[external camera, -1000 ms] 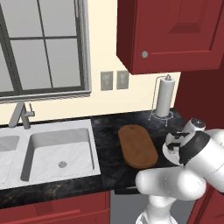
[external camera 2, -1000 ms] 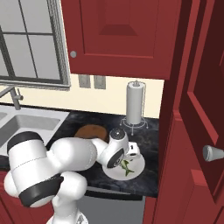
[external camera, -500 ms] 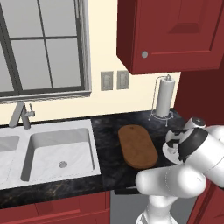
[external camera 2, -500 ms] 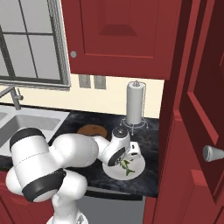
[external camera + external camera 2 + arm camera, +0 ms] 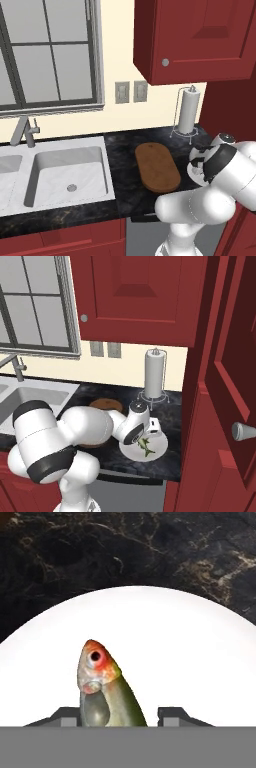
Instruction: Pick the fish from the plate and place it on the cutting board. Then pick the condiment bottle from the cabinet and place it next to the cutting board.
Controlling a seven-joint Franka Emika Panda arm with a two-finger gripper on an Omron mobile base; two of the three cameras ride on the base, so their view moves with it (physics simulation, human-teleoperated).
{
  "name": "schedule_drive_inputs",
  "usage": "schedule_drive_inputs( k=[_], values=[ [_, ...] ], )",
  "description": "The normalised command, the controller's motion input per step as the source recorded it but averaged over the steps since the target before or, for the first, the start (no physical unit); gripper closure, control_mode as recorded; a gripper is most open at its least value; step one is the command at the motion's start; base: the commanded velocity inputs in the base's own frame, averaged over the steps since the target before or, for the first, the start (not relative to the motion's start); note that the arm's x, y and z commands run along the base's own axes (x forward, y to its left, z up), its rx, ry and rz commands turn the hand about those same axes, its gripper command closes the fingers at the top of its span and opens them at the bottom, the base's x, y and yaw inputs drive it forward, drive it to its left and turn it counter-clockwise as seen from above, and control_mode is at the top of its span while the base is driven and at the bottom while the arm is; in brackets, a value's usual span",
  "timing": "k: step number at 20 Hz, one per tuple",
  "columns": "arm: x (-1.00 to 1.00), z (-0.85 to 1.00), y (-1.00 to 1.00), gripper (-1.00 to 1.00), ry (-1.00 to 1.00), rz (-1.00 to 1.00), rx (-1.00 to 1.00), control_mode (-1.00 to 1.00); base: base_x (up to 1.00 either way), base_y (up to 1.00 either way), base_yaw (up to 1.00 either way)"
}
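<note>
**Gripper down over the fish on the plate**

At the right end of the black marble worktop (image 5: 120,145), close to its front edge, the plain round white plate (image 5: 159,445) carries the small slender silvery-green fish (image 5: 145,445), which lies near the plate's middle. The white arm's two-finger gripper (image 5: 120,714) is lowered onto the plate with the fish between its two dark fingertips (image 5: 172,714). From the hand camera the fish's orange-red head points away from the gripper and its body runs back between the tips. A gap shows between the fish and the fingertip on one side, so the jaws stand part-way in; whether they press the fish yet cannot be told.

Just left of the plate, the oblong brown wooden cutting board (image 5: 157,166) lies flat on the worktop with nothing on it, its long side running from front to back. Behind the plate, against the back wall, a tall white paper towel roll (image 5: 154,376) stands upright on a wire holder. To the right rises the tall dark red wooden cabinet (image 5: 220,381). A pale sink (image 5: 70,170) is set into the worktop's left part.
</note>
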Motion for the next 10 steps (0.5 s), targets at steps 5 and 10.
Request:
schedule_drive_inputs(
  k=[5,10],
  values=[
    [0.0,-0.01,-0.01,1.0,0.0,0.0,0.0,-1.0,0.0,0.0,0.0],
    [0.0,0.0,0.0,1.0,0.0,0.0,0.0,-1.0,0.0,0.0,0.0]
  ],
)
